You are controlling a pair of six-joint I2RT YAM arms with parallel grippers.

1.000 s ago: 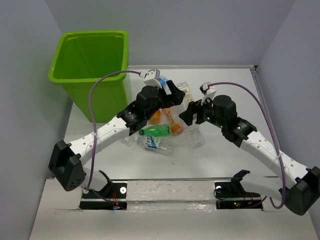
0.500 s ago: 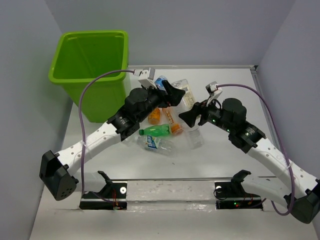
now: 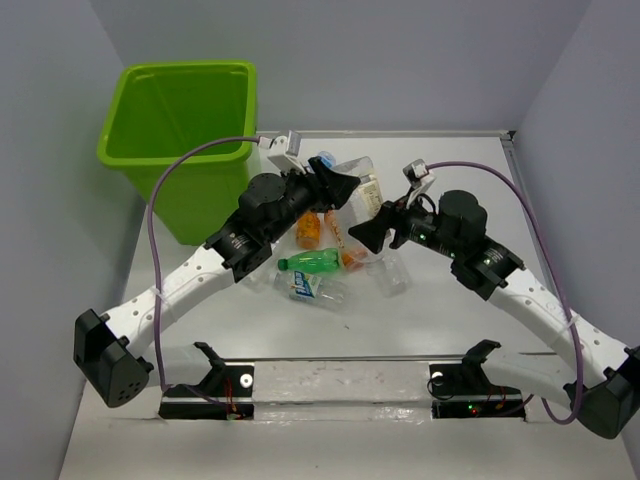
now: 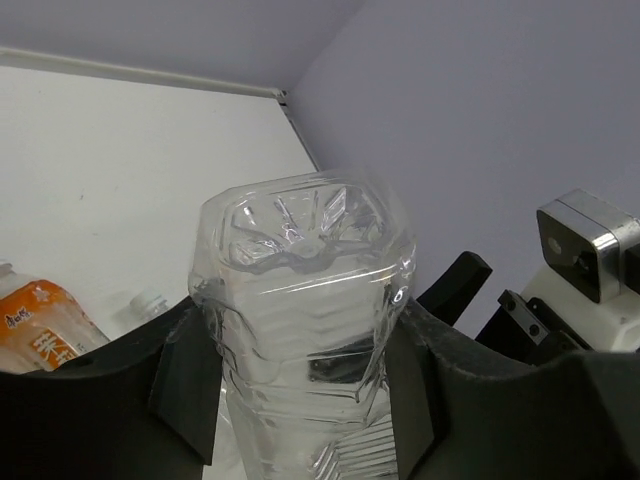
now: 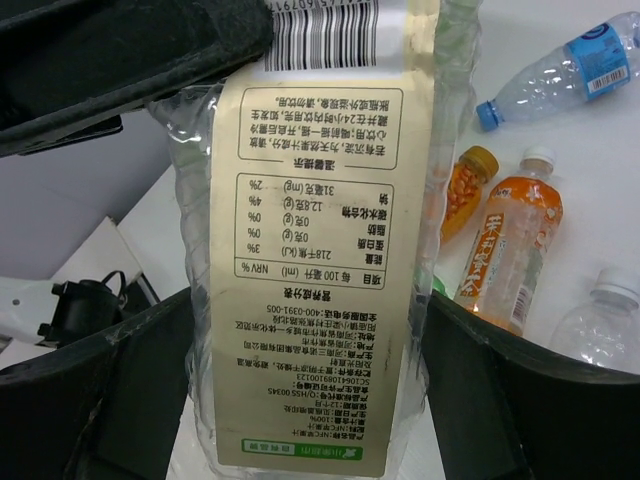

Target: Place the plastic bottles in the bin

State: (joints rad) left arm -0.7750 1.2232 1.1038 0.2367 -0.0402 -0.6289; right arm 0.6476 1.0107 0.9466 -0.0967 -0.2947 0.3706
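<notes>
A clear plastic bottle with a tan label hangs above the pile, between both grippers. My left gripper is shut on its base end; in the left wrist view the bottle fills the left gripper. My right gripper is open, its fingers flanking the labelled body with barely any gap around the right gripper. On the table below lie a green bottle, two orange bottles and a blue-labelled one. The lime-green bin stands at the far left.
More clear bottles lie in the pile at mid-table. Both arms reach in over it, their purple cables arching above. A grey wall bounds the table's far and right sides.
My left gripper has closed on the clear bottle's end. My right gripper's fingers have spread wider around it. Both arms rose slightly.
</notes>
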